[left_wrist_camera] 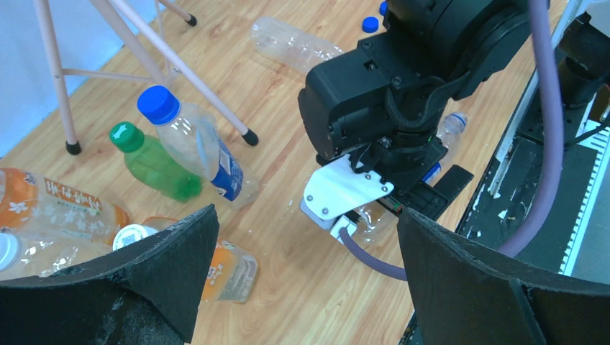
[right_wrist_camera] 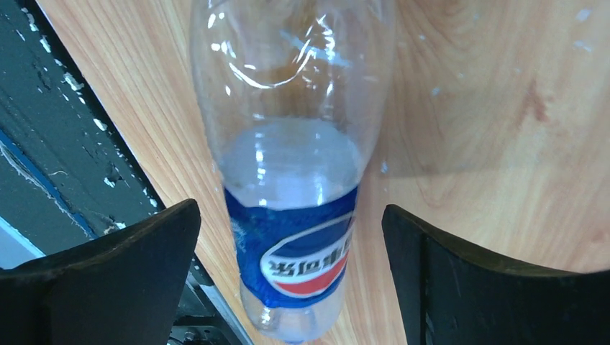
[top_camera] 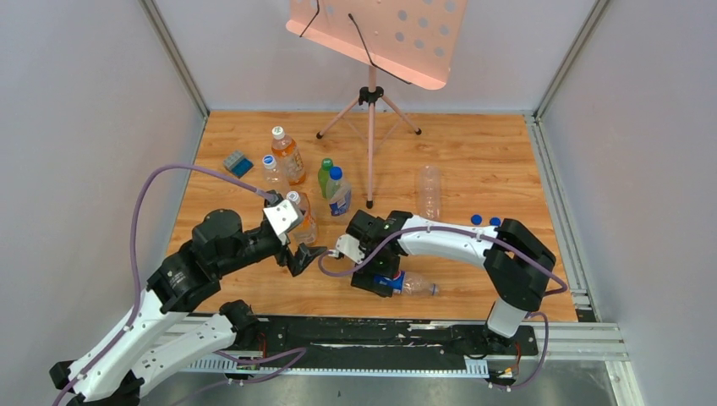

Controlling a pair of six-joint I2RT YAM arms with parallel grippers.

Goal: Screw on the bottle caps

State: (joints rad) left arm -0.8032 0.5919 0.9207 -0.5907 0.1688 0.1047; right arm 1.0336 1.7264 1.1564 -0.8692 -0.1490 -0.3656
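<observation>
A clear bottle with a blue label [top_camera: 416,286] lies on its side near the table's front edge. My right gripper [top_camera: 382,282] is open and straddles it. In the right wrist view the bottle [right_wrist_camera: 288,180] lies between the spread fingers of that gripper [right_wrist_camera: 291,280], with gaps on both sides. Two loose blue caps [top_camera: 484,220] lie at the right; both show in the left wrist view [left_wrist_camera: 370,24]. My left gripper [top_camera: 309,254] is open and empty, above bare wood [left_wrist_camera: 306,280], beside an orange-labelled bottle [top_camera: 303,218].
Standing bottles cluster at back left: orange with white cap [top_camera: 287,156], clear [top_camera: 272,172], green [top_camera: 325,176], blue-capped [top_camera: 338,191]. A capless clear bottle [top_camera: 429,191] lies at the right. A blue-grey block [top_camera: 238,162] and a music stand's tripod [top_camera: 370,118] stand behind.
</observation>
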